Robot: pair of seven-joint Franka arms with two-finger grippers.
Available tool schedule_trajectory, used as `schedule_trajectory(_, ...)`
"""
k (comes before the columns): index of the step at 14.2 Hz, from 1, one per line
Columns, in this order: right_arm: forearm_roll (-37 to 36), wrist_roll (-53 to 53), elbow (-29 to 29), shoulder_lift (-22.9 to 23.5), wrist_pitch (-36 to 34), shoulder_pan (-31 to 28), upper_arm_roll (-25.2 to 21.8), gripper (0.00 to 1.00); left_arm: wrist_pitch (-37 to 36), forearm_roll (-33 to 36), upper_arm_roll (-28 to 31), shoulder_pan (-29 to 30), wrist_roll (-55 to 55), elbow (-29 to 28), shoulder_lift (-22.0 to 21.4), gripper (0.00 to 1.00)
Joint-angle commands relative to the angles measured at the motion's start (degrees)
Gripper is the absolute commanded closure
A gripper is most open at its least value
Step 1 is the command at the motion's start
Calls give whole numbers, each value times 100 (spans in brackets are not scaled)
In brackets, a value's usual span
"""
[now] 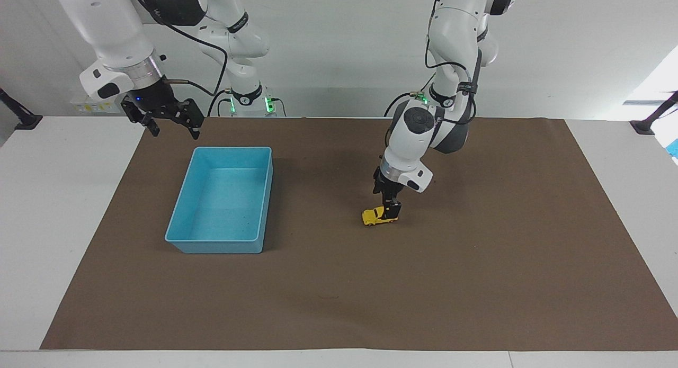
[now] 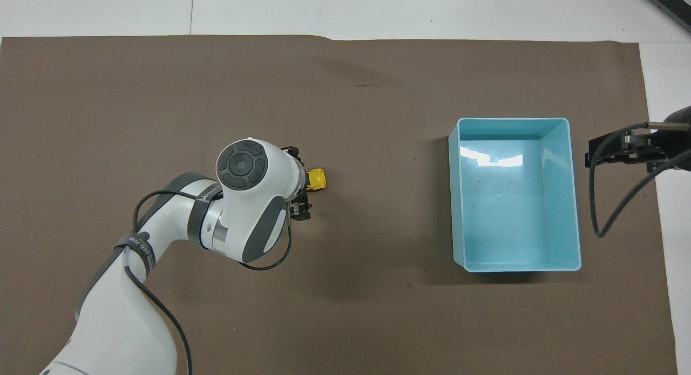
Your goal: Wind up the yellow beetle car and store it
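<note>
Two robot arms share one table (image 1: 63,209), which has a single brown mat (image 1: 476,283) spread over most of it. On that mat sit just two things: one yellow beetle car (image 1: 372,216) and one light blue bin (image 1: 180,237).

The car rests on its wheels on the mat, toward the left arm's end of the table and well apart from the bin. In the overhead view only the car's end nearest the bin (image 2: 317,179) pokes out from under the arm. The left gripper (image 1: 392,209) is right down on the car, its dark fingers (image 1: 395,210) straddling the end of the body that points away from the bin. I cannot tell from here whether the fingers have closed on the car or merely stand on either side of it.

The bin sits toward the right arm's end of the table, its long sides running away from the robots, and nothing lies inside it. The right gripper (image 1: 168,115) hangs in the air over the edge of the mat, just beside the bin's half farther from the robots, with its two fingers spread apart and nothing between them. That arm waits.
</note>
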Motion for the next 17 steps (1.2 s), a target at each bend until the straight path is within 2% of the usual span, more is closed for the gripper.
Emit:
schedule_trajectory(1,24,-123,-56,-52,10,-79,46,0,76,-102,119,-120,43,47,115,20)
schedule_trajectory(2,24,-123,-47,-52,10,-79,46,0,76,-102,119,-112,61,47,115,36)
schedule_trajectory(4,24,-123,-55,-52,10,-79,54,0,58,-102,119,-112,157,29,115,86)
schedule_trajectory(5,24,-123,-56,-52,10,-79,54,0,58,-102,119,-112,297,-5,106,100)
schedule_trajectory(13,24,-123,-47,-52,10,-80,46,0,49,-102,127,90,878,-392,-26,100)
schedule_trajectory(17,24,-123,-56,-52,10,-79,54,0,41,-102,136,520,1273,-568,-70,100)
